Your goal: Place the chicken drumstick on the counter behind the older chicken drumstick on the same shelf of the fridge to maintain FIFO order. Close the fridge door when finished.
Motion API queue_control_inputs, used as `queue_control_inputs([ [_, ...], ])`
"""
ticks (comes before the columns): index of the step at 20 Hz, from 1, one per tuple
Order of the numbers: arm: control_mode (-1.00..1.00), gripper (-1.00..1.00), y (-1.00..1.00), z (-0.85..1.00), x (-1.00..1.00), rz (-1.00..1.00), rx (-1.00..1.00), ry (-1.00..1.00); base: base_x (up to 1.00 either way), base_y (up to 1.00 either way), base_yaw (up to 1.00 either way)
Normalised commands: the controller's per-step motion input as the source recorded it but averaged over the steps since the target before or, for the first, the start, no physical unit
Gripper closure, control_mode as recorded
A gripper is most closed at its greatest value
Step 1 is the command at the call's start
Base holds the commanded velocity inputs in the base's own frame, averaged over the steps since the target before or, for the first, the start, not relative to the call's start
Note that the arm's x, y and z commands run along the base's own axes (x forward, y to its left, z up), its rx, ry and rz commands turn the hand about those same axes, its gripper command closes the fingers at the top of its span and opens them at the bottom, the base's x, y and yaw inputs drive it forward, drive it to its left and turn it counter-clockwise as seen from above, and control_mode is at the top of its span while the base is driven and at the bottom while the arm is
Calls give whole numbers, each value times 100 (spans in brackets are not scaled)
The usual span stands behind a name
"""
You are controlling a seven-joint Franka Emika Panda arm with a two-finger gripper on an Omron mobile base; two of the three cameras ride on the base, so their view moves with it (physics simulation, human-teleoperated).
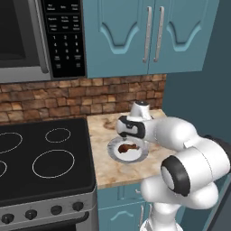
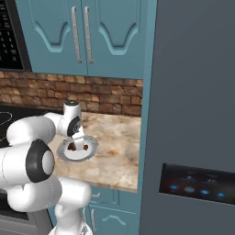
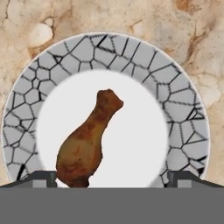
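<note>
Hand view shows the plate's (image 3: pixel 188 127) cracked-mosaic grey rim and the chicken drumstick (image 3: pixel 87 142) lying on its white centre, bone end away. Base views show the plate on the counter (image 1: pixel 108 173) between stovetop (image 1: pixel 43 158) and fridge (image 2: pixel 193 114). Fingers (image 3: pixel 111 177) spread wide, empty, hanging over the drumstick's meaty end.

The robot's hand is hiding part of the chicken drumstick (image 1: pixel 126 147) on the plate (image 1: pixel 135 156). The drumstick's fat end is getting cut off low in the hand view. The fridge (image 2: pixel 197 114) is running past the picture's edge.
</note>
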Motion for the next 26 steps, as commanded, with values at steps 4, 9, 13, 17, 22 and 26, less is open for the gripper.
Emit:
queue_control_inputs([
  [4,-100,-100,11,-21,30,-7,0,6,0,0,0],
  [9,-100,-100,11,-27,5,-5,0,2,0,0,0],
  [13,-100,-100,8,-24,10,-4,0,3,0,0,0],
  [17,-100,-100,2,-26,8,-2,0,2,0,0,0],
  [22,-100,-100,7,-32,9,-1,0,4,0,0,0],
  [26,-100,100,9,-33,5,-1,-5,10,0,0,0],
])
